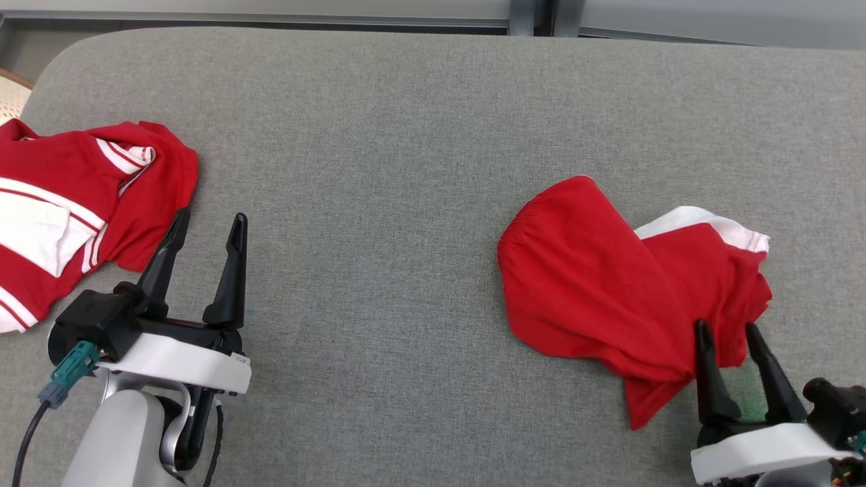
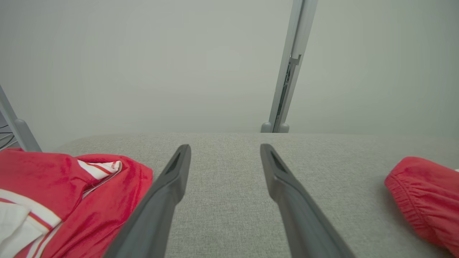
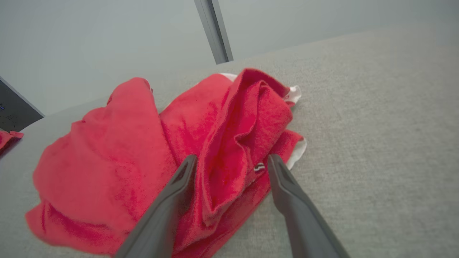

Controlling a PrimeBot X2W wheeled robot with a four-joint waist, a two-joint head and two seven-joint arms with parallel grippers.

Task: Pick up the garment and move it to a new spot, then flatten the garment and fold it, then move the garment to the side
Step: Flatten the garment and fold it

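- The jaws of the right gripper (image 1: 726, 330) are seen standing apart. A raised ridge of cloth lies loosely between them, and nothing is pinched.
- That ridge belongs to the red garment (image 1: 588, 270), which lies crumpled on the right part of the grey bench (image 1: 379, 135). Its near edge is met by the fingertips, its white trim (image 1: 717, 226) is turned out at the far right, and a gathered hem is shown at the left.
- From this layout the garment is judged to be set down at its new spot. Flattening is not yet done, since several layers are doubled over one another and no outline can be made out.
- A low, close position is kept by the right gripper, probably so that an edge can be taken for spreading.
- The jaws of the left gripper (image 1: 211, 216) are held wide, with only bare bench between them. It is judged to be waiting, free to take a second corner.
- Just beside that gripper a 2nd piece, a red-and-white striped garment (image 1: 61, 210), is bunched at the bench's left edge. It lies well apart from the red garment and is likely no part of this step.
- A small dark-and-white tag (image 3: 259, 167) is seen in the folds near the right fingertip, but its writing cannot be read. No brand or other lettering can be made out.
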